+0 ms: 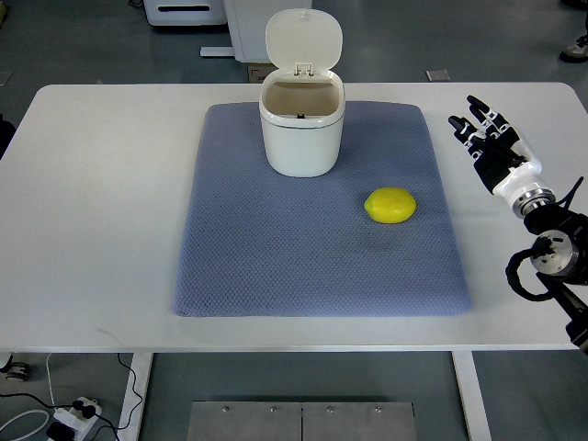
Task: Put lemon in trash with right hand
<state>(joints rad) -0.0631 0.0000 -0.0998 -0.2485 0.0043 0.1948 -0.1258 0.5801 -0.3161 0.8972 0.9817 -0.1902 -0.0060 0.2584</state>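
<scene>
Top view: white rectangular table with a blue-grey textured fabric mat laid across its middle. Small white plastic trash bin stands upright on the far half of the mat, hinged lid flipped up and back, opening exposed, inside looks tan-coloured. Yellow oval lemon lies on the mat, nearer than the bin and to its right, clearly apart from it, nothing touching it.

Robot's right hand, black-and-white with jointed fingers, comes in from the right edge over bare tabletop just off the mat's right side. Fingers are spread and extended, pointing away toward the far side of the table, holding nothing. Hand is well apart from the lemon and from the bin. Metallic wrist joint and black cable loop show behind it at the right edge.

Left arm does not show. Below the table's near edge: grey floor, a white power strip with cables at lower left.
</scene>
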